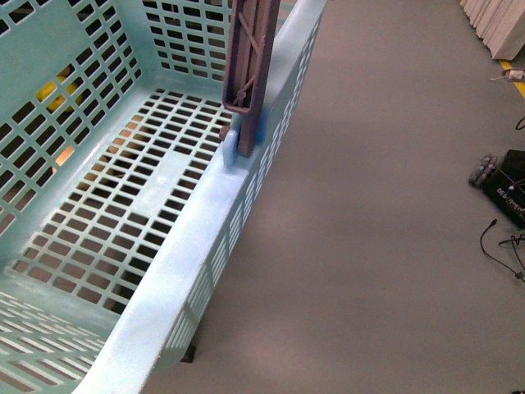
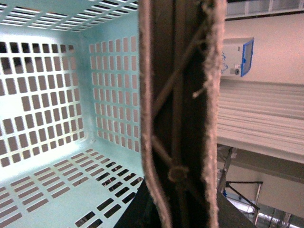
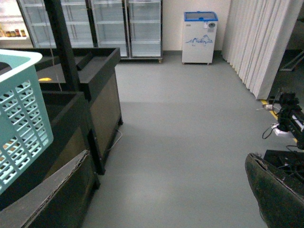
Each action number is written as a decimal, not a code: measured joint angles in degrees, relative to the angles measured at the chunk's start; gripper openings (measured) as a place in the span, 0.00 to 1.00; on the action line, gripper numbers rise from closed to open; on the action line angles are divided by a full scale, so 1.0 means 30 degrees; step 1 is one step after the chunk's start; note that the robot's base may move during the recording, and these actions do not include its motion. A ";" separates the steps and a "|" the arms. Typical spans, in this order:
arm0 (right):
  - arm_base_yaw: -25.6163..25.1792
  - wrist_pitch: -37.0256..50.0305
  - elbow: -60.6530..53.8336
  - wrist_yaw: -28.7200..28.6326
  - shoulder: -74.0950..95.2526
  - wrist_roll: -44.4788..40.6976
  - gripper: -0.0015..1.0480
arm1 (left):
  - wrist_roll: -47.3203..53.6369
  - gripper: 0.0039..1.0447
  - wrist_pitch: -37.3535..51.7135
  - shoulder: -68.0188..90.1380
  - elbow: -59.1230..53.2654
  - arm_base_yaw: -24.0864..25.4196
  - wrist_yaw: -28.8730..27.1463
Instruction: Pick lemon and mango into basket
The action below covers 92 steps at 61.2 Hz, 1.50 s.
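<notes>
Light teal slotted plastic shopping basket (image 1: 164,271) fills the left of the front view, with its greyish-purple hinged handle (image 1: 250,57) standing up at top centre. The left wrist cam sits right against that handle. The left hand (image 2: 179,216) is just dark bits at the bottom edge, so I can't tell its grip. The right hand's fingers show at both lower corners of its wrist cam over grey floor (image 3: 190,118), wide apart.

the basket (image 1: 184,242) is moulded in smooth, faintly glossy plastic; its handle (image 1: 250,49) is seen as matt plastic, roughened at the edges; the floor (image 1: 385,230) is finished matt.
</notes>
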 joint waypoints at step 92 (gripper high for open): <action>0.0000 0.0015 0.0000 0.0015 -0.0007 -0.0007 0.92 | 0.0036 0.05 -0.0007 0.0015 0.0007 0.0022 -0.0007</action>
